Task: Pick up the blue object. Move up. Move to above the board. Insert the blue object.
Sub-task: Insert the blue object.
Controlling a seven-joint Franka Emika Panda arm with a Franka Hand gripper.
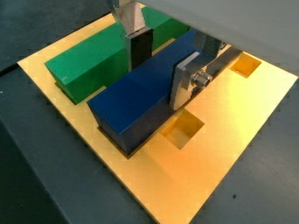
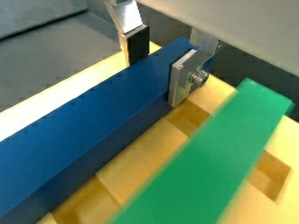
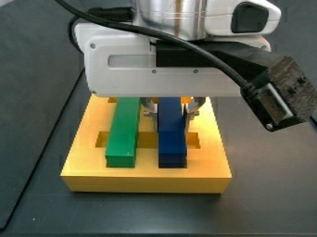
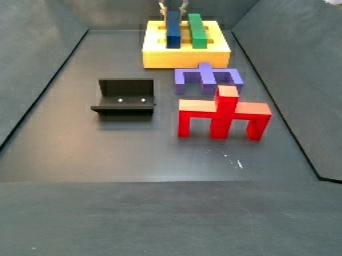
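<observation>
Red piece: the red cross-topped piece (image 4: 223,112) is seen nearest in a side view, standing on the dark table (image 4: 80,130).

Purple piece: a purple notched piece (image 4: 209,77) is laid flat just behind the red one, between it and the board.

Fixture: the fixture (image 4: 124,97) is set to the side of the red piece, well apart from the board.

Board: the yellow board (image 3: 147,175) is placed at the far end of the table in a side view (image 4: 154,55); open rectangular cut-outs are shown in its top in a wrist view (image 1: 184,129).

Green bar: the green bar (image 3: 122,130) is seated along the board, parallel to the blue object and just beside it (a narrow strip of yellow is left between them); it is also seen in both wrist views (image 1: 91,61) (image 2: 216,149).

Blue object: the blue object (image 3: 171,135) is set lengthwise on the board, in the groove next to the green bar, and appears in both wrist views (image 1: 146,96) (image 2: 87,131).

Gripper: the gripper (image 1: 163,54) is positioned directly over the board, at the blue object's middle (image 2: 162,54).

Fingers: the fingers (image 2: 186,77) are drawn narrow, one plate on each side of the blue object, with the pads against its faces.
</observation>
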